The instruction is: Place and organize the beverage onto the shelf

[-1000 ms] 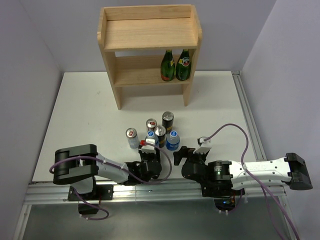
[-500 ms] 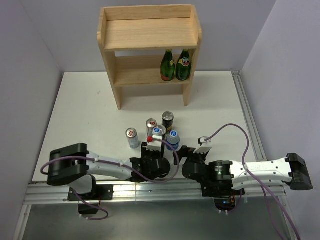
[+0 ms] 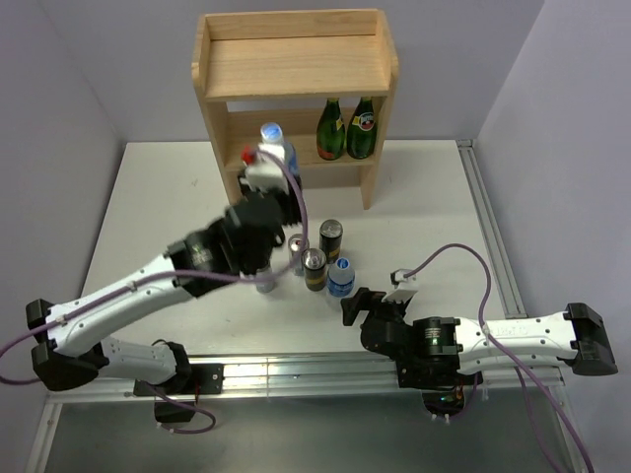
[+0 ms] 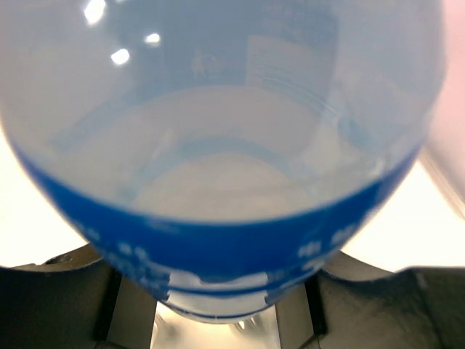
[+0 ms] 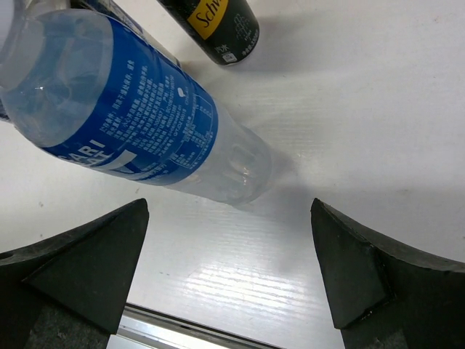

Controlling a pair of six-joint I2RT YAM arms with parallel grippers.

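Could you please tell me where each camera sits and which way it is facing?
Top external: above and behind the arm bases, looking down on the table and shelf; both arms show.
Left wrist: on the left claw, pressed against its held water bottle; dark fingers at the bottom.
Right wrist: behind the open right claw, facing the second water bottle.
Shared: the overhead view shows both bottles.

Right wrist view. The water bottle (image 5: 131, 123) standing toward the near edge of the tabletop (image 5: 363, 109) carries a blue label with large white letters ending "ARI" (the start curves out of sight) above blocks of fine white print too small to read. The black can (image 5: 218, 25) beside it bears dark script, "Schw", on a yellow patch, cut off at the frame. Left wrist view. White marks on the blue band of the held water bottle (image 4: 218, 247) are blurred. Top view. The labels on the green bottles (image 3: 347, 130) are illegible.
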